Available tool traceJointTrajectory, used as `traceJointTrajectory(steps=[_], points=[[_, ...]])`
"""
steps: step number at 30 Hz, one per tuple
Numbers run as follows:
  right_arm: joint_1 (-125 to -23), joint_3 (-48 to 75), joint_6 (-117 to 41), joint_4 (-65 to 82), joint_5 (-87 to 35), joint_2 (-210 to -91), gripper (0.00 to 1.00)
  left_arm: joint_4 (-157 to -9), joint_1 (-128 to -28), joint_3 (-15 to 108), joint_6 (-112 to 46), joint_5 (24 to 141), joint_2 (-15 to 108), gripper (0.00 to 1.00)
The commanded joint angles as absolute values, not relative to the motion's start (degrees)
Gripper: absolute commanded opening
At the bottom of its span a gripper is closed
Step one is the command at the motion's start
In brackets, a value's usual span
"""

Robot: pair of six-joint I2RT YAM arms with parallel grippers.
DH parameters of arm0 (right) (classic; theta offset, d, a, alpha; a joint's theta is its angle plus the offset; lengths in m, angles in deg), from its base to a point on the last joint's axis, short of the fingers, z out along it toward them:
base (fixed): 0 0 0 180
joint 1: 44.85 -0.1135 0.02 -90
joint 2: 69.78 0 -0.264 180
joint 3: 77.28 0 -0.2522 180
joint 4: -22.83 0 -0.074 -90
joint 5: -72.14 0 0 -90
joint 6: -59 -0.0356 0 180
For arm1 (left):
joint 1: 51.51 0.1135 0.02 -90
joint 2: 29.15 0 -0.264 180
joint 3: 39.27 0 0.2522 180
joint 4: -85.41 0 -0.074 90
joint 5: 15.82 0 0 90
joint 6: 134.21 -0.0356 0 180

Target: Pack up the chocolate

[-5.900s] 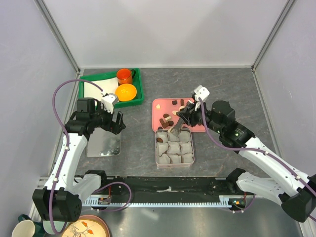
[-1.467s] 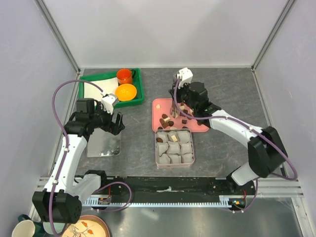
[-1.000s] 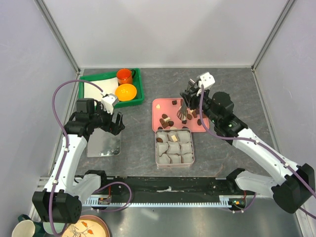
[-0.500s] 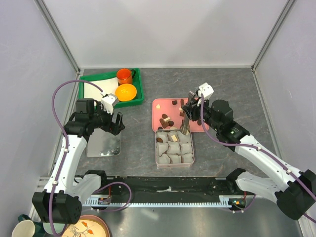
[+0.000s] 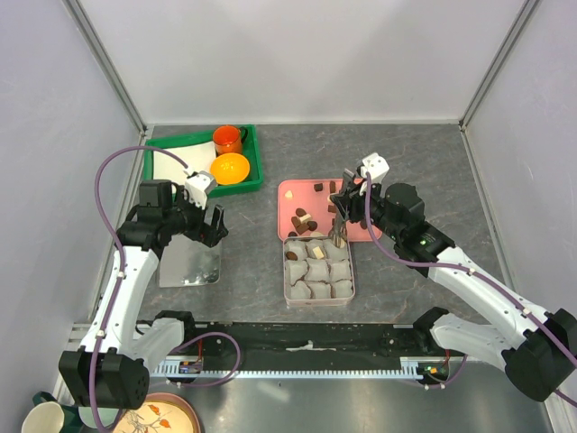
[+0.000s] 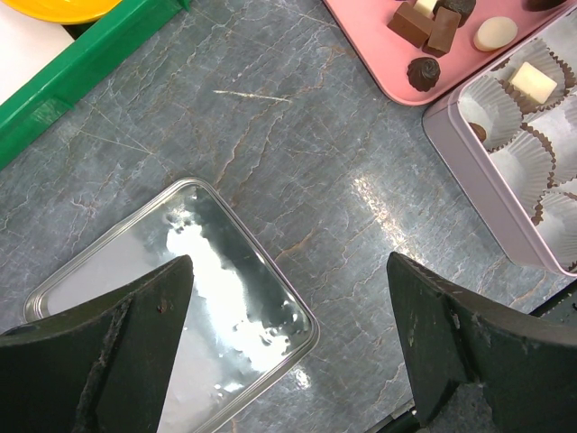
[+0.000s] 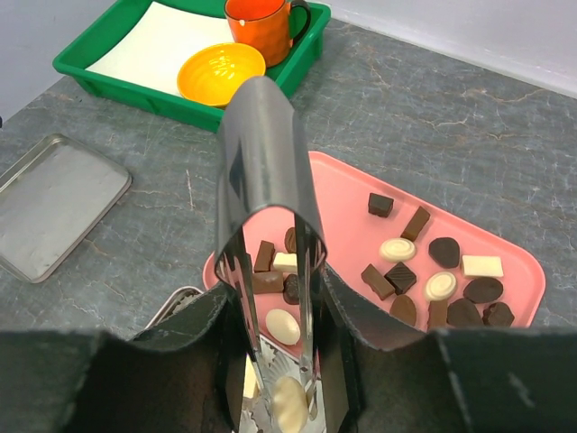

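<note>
Directly beneath the right pincer [image 5: 345, 209], which is clenched on a pair of polished steel tongs [image 7: 266, 180], sits the square tin [image 6: 478, 180], its pleated paper cups [image 6: 518, 167] mostly unfilled. The tongs hang blades-down over the tin's far row. The wrist view shows what the overhead view cannot: a smooth oval cream piece [image 7: 288, 397] sits between the blade tips above a cup. Just beyond those tips lies the pink tray [image 7: 343, 194], where most of the chocolate [image 7: 444, 252] is loosely scattered as dark brown blocks and domes with a few pale ovals and bars. A small cluster lies close to the blades. The left pincer [image 6: 288, 266] is released, its dark fingers [image 6: 135, 343] spread wide and gripping nothing, and it hovers over a shallow mirror-bright lid [image 6: 225, 307] with rounded corners that lies flat on the grey veined table [image 7: 469, 126]. From this wrist view a white block shows in one cup and a dark piece in another. Far beyond the left pincer stands a green tray [image 7: 135, 97] holding an orange mug [image 7: 257, 18] and a yellow bowl [image 7: 219, 72]. The cream piece lies between the tongs and the cups.
</note>
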State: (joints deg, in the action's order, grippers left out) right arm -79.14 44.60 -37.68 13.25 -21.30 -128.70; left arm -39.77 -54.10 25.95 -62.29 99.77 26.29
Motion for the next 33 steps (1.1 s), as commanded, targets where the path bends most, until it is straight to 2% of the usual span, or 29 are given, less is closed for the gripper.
traceJointTrajectory(steps=[1,9,12,16,21,27,33], points=[[-79.31,44.13,-38.38,15.92,-21.99,-127.61,0.40,-39.52,-53.71,28.01,-63.10,100.55,25.78,0.95],[-79.39,43.52,-38.56,15.83,-22.17,-127.18,0.41,-39.61,-53.71,27.75,-63.10,100.29,25.34,0.95],[-79.31,43.17,-38.73,16.80,-21.56,-126.74,0.36,-39.61,-53.80,27.49,-63.10,100.29,25.25,0.95],[-79.31,40.10,-38.38,17.50,-19.45,-128.31,0.23,-39.61,-53.71,27.49,-62.93,100.37,25.17,0.95],[-79.31,34.66,-37.42,19.87,-15.93,-133.84,0.18,-39.61,-53.71,27.40,-62.75,100.37,25.08,0.95],[-79.39,31.92,-37.50,28.81,-10.22,-143.69,0.00,-39.61,-53.71,27.31,-62.66,99.94,24.81,0.95],[-79.31,33.50,-35.40,40.07,-8.20,-153.79,0.00,-39.61,-53.71,27.31,-63.10,99.15,24.73,0.96]])
